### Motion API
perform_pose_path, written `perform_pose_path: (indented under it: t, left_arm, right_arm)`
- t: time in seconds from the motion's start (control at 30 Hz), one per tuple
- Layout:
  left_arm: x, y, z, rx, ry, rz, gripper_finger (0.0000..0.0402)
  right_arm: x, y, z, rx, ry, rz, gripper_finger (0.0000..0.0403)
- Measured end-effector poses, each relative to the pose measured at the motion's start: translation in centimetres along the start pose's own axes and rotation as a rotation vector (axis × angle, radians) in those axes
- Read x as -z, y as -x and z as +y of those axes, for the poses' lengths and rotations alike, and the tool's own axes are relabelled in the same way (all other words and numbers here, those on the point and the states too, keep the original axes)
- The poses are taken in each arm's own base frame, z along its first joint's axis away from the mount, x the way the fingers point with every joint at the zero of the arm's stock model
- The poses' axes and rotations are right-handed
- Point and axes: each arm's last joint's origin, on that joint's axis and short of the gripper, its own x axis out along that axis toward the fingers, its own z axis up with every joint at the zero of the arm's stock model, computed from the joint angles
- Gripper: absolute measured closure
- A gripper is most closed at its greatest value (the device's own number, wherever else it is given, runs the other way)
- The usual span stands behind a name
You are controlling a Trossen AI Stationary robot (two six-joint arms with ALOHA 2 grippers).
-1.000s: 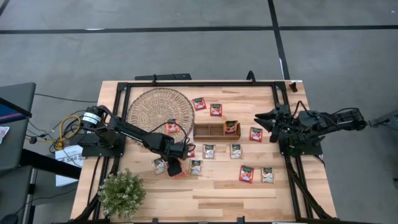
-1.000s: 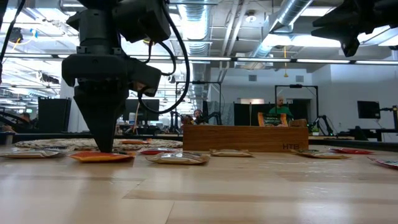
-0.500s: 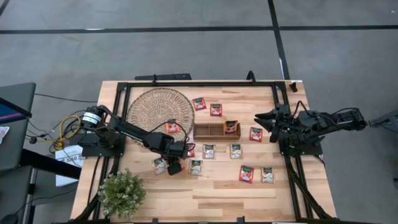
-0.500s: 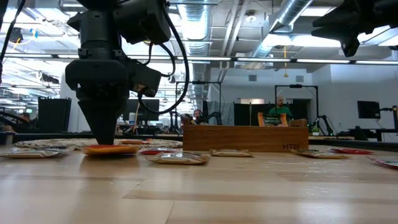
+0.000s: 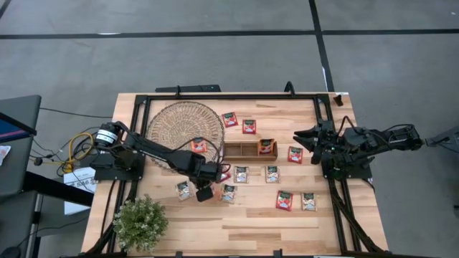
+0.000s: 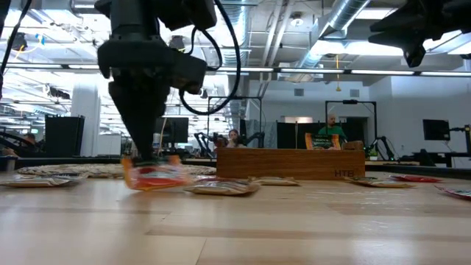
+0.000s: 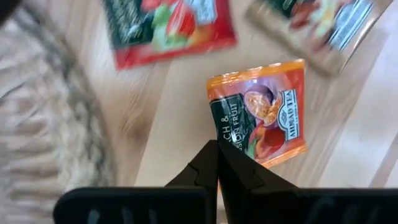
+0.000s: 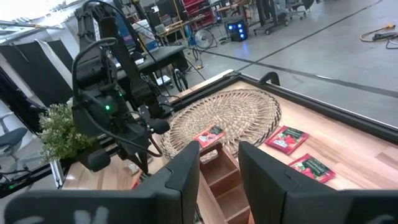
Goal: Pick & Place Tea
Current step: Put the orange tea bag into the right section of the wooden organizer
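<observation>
My left gripper [image 5: 204,191] is shut on an orange tea sachet [image 7: 261,112], just above the table left of centre; it also shows in the low view [image 6: 153,175]. Other red and pale sachets lie flat on the table, such as a pale one [image 5: 229,192] and a red one [image 5: 284,200]. One red sachet [image 5: 199,145] lies on the round woven mat [image 5: 179,122]. The brown wooden tray [image 5: 244,150] holds one sachet [image 5: 266,147] in its right compartment. My right gripper [image 8: 219,168] is open and empty, raised at the table's right [image 5: 300,136]. My left gripper pinches the orange sachet by one edge near a corner [image 7: 229,144] between its two fingers. The fingers [image 6: 147,147] point down from above. The sachet hangs tilted from the fingertips, lifted a little clear of the table.
A small potted plant [image 5: 140,222] stands at the near left corner. A black frame [image 5: 229,97] runs around the table's far and side edges. Bare wood lies along the near edge.
My left gripper has closed and risen a little. The orange sachet, which lay flat on the table, is now lifted clear and carried along.
</observation>
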Motion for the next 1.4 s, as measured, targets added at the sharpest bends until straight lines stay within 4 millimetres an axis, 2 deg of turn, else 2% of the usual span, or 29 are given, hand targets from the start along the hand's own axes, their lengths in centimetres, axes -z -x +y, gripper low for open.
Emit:
perform_pose_path:
  t: [0.2, 0.37, 0.5, 0.7, 0.87, 1.0, 1.23, 1.4]
  left_arm:
    - [-0.1, 1.5, -0.1, -0.042, -0.039, 0.071, 0.0401]
    - [-1.1, 3.7, -0.7, -0.047, -0.094, 0.082, 0.0401]
    - [-2.4, 6.4, -1.3, -0.086, -0.166, 0.028, 0.0401]
    - [-4.6, 11.0, -2.2, -0.145, -0.259, -0.134, 0.0401]
    - [-6.1, 14.1, -2.9, -0.148, -0.319, -0.276, 0.0401]
    - [-6.8, 15.5, -3.3, -0.152, -0.351, -0.357, 0.0401]
    - [-7.2, 15.7, -3.5, -0.140, -0.370, -0.408, 0.0401]
    - [-7.3, 15.7, -3.6, -0.137, -0.368, -0.417, 0.0401]
  right_arm:
    - [-0.1, 0.0, 0.0, -0.003, -0.027, -0.007, 0.0298]
    - [-0.2, 0.0, 0.1, -0.006, -0.071, -0.017, 0.0298]
    - [-0.6, -0.1, 0.3, -0.023, -0.091, -0.053, 0.0300]
    - [-0.9, -1.5, 1.5, -0.122, -0.093, -0.049, 0.0305]
    - [0.1, -4.4, 3.0, -0.199, -0.033, 0.043, 0.0305]
    - [0.3, -7.0, 4.4, -0.210, 0.006, 0.031, 0.0305]
    - [-1.1, -11.3, 6.7, -0.245, 0.096, 0.096, 0.0303]
    - [-2.2, -14.2, 7.8, -0.295, 0.150, 0.169, 0.0280]
